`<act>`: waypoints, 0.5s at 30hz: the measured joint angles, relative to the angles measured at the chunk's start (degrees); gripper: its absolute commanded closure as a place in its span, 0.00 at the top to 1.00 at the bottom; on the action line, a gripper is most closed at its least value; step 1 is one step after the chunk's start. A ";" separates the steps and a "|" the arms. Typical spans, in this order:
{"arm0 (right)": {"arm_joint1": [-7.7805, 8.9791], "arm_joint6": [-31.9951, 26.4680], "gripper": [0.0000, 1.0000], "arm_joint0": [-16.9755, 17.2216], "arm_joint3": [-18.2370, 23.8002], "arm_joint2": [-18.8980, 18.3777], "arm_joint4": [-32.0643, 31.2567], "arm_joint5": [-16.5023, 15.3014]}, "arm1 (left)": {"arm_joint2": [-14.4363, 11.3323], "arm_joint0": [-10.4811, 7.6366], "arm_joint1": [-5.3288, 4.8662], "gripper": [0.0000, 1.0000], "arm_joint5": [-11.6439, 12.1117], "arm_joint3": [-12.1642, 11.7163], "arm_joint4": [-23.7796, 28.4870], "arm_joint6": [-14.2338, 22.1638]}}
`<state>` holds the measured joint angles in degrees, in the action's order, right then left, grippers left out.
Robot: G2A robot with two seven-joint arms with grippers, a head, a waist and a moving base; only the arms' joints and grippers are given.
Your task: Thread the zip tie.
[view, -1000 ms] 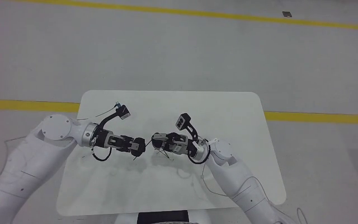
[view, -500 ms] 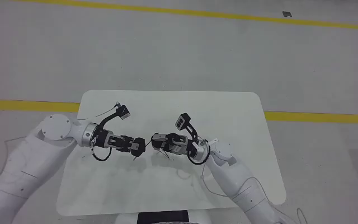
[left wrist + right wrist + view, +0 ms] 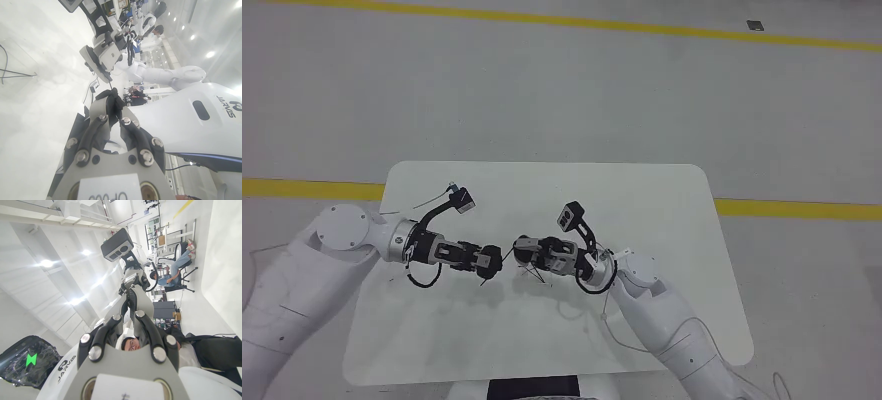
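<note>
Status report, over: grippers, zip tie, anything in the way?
Left gripper, right gripper: tip to tip, both shut on the zip tie. Short span between them. Black strands on the table, apart from the tips.

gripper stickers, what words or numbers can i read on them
White paper sticker on the grey base of the left gripper: upside down and cut by the picture edge, not readable whole.
Same sticker in the right wrist view: too small to read.
White sticker on the base of the right gripper: cut off, only a faint mark.
Thin black plastic zip tie between both jaws: no print.
</note>
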<state>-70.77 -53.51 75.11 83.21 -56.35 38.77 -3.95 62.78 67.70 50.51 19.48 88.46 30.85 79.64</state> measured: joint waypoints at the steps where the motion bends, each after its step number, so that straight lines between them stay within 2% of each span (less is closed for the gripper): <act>1: 0.01 0.29 0.00 0.08 0.05 -0.12 -0.06 -0.14 | 0.00 0.00 0.00 1.00 0.00 0.00 0.00 0.00; 6: 0.24 3.89 0.00 0.78 0.50 -1.45 -1.75 -1.01 | 0.00 0.00 0.00 1.00 0.00 0.00 0.00 0.00; 15: 0.84 12.44 0.00 4.13 5.03 -4.15 -6.45 -1.87 | 0.00 0.00 0.00 1.00 0.00 0.00 0.00 0.00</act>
<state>-69.93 -41.06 79.24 88.23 -60.50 32.32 -5.82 62.78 67.70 50.51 19.48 88.46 30.85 79.64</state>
